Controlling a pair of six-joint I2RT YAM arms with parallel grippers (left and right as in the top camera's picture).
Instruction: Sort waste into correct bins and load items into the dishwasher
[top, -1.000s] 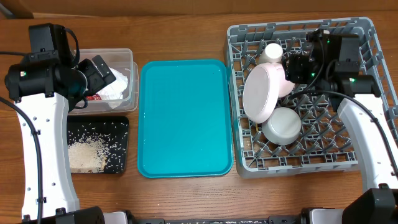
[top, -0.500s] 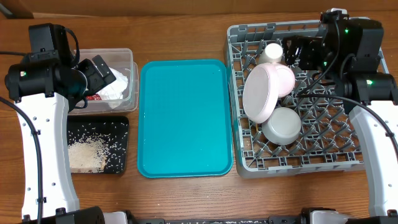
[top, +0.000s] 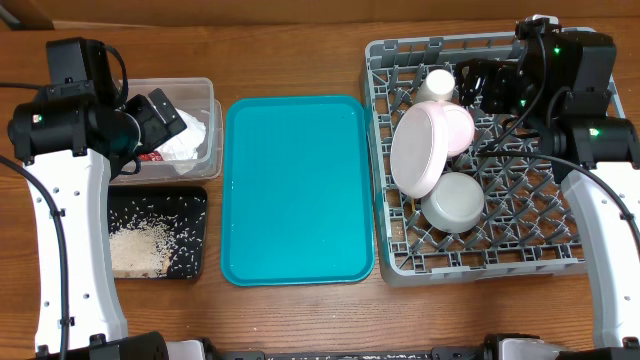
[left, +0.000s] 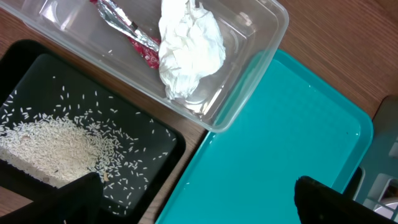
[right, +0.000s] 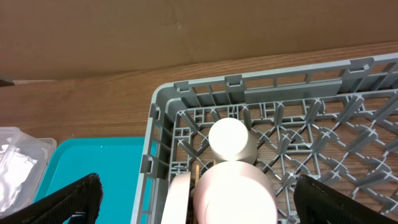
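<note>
The clear tub (top: 200, 90) holds the white tissue (top: 190, 140) and the red-and-white wrapper (top: 150, 155); both show in the left wrist view, tissue (left: 189, 50) and wrapper (left: 134, 40). The black tray (top: 195, 200) holds rice (top: 135, 250). The grey rack (top: 560, 260) holds a pink plate (top: 425, 145) on edge, a pink bowl, a whitish bowl (top: 452, 200) and a white cup (top: 436, 84). A wooden chopstick (right: 197, 170) shows between the plate and the pink bowl. My left gripper (top: 160, 115) is open and empty above the tub. My right gripper (top: 480, 85) is open and empty above the rack's far side.
The teal tray (top: 300, 190) lies between the bins and the rack, with a couple of rice grains on it in the left wrist view (left: 286, 143). A brown cardboard wall stands behind the table.
My right gripper has moved up and toward the rack's far right corner, away from the plate, then held still. The left arm has not moved.
</note>
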